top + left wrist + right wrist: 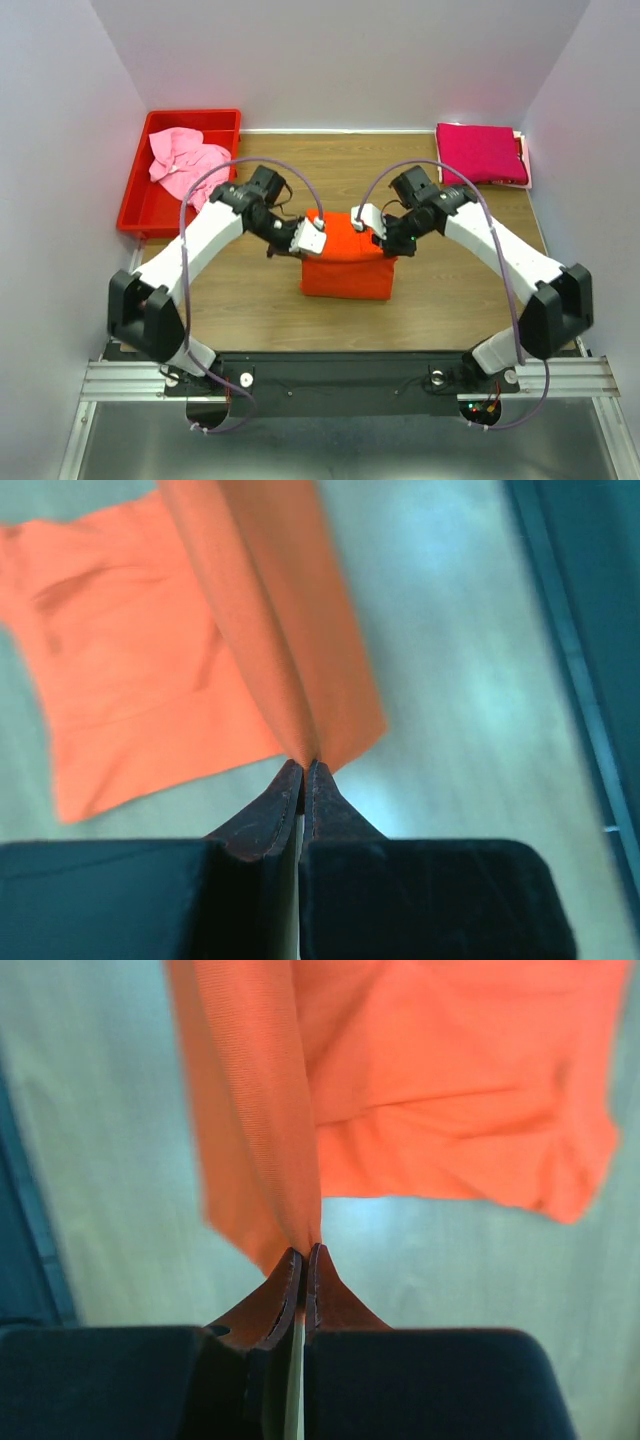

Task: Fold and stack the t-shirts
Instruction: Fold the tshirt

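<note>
The orange t-shirt [348, 268] lies partly folded in the middle of the table. My left gripper [313, 238] is shut on its near left corner, and the cloth [270, 630] stretches from the fingertips [303, 768] to my right gripper. My right gripper [366, 222] is shut on the other corner, with cloth [260, 1120] stretching from its tips [303, 1251] to my left gripper. Both hold that edge lifted above the rest of the shirt. The magenta t-shirt [482, 152] lies folded at the back right. The light pink t-shirt [183, 163] is crumpled in the red bin [139, 208].
The red bin stands at the back left. A pale sheet or board [524, 152] shows under the magenta shirt. White walls close in the table on three sides. The black rail [340, 375] with the arm bases runs along the near edge.
</note>
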Action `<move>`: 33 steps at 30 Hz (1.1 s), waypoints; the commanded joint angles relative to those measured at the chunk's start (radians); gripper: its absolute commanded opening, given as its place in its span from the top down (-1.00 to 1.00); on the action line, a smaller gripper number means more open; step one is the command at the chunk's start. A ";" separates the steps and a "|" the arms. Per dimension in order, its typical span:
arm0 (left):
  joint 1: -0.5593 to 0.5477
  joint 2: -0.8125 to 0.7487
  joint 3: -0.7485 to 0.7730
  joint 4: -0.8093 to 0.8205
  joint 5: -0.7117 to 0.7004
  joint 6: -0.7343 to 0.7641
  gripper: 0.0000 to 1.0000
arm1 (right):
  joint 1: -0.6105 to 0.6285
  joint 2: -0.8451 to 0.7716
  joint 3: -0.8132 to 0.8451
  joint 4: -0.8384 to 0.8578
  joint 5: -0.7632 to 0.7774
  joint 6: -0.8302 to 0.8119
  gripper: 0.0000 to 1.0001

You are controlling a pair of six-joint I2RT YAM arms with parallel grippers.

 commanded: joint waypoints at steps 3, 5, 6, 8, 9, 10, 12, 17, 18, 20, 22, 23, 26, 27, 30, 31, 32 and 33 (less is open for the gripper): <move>0.149 0.259 0.273 -0.098 0.049 0.112 1.00 | -0.110 0.244 0.210 -0.037 -0.014 -0.195 0.99; 0.174 0.388 0.383 -0.104 0.051 0.103 1.00 | -0.156 0.338 0.318 -0.037 -0.036 -0.220 0.99; 0.191 0.428 0.417 -0.093 0.051 0.092 1.00 | -0.172 0.428 0.362 -0.039 -0.039 -0.227 0.99; 0.203 0.551 0.516 -0.087 0.053 0.083 1.00 | -0.201 0.525 0.434 -0.037 -0.051 -0.249 0.99; 0.204 0.585 0.542 -0.076 0.050 0.071 1.00 | -0.224 0.564 0.474 -0.037 -0.057 -0.252 0.99; 0.206 0.647 0.579 -0.037 0.043 0.025 1.00 | -0.233 0.645 0.532 -0.039 -0.065 -0.260 0.99; 0.204 0.700 0.606 -0.003 0.040 -0.001 0.99 | -0.250 0.711 0.584 -0.036 -0.070 -0.263 0.99; 0.204 0.849 0.700 0.030 0.031 -0.112 0.99 | -0.256 0.854 0.640 -0.020 -0.085 -0.275 0.99; 0.200 0.858 0.699 0.019 0.037 -0.116 0.99 | -0.258 0.865 0.638 -0.013 -0.088 -0.266 0.99; 0.192 0.844 0.638 -0.004 0.039 -0.103 0.99 | -0.253 0.882 0.630 -0.007 -0.100 -0.237 0.99; 0.191 0.777 0.550 0.008 0.037 -0.099 0.99 | -0.244 0.859 0.588 -0.005 -0.116 -0.229 0.99; 0.189 0.748 0.450 0.042 0.039 -0.109 0.99 | -0.226 0.810 0.502 -0.001 -0.117 -0.232 0.99; 0.182 0.628 0.256 0.083 0.048 -0.113 0.99 | -0.180 0.713 0.349 0.044 -0.135 -0.200 0.99; 0.178 0.597 0.210 0.091 0.054 -0.122 0.99 | -0.166 0.649 0.249 0.055 -0.143 -0.188 0.99; 0.162 0.447 0.036 0.117 0.071 -0.144 0.99 | -0.111 0.514 0.088 0.094 -0.178 -0.126 0.99; 0.152 0.418 -0.039 0.145 0.077 -0.156 0.98 | -0.097 0.486 0.060 0.099 -0.198 -0.091 0.98; 0.146 0.390 -0.070 0.154 0.077 -0.164 0.91 | -0.092 0.462 0.035 0.098 -0.209 -0.073 0.93; 0.143 0.364 -0.096 0.159 0.082 -0.174 0.78 | -0.091 0.439 0.020 0.098 -0.218 -0.053 0.86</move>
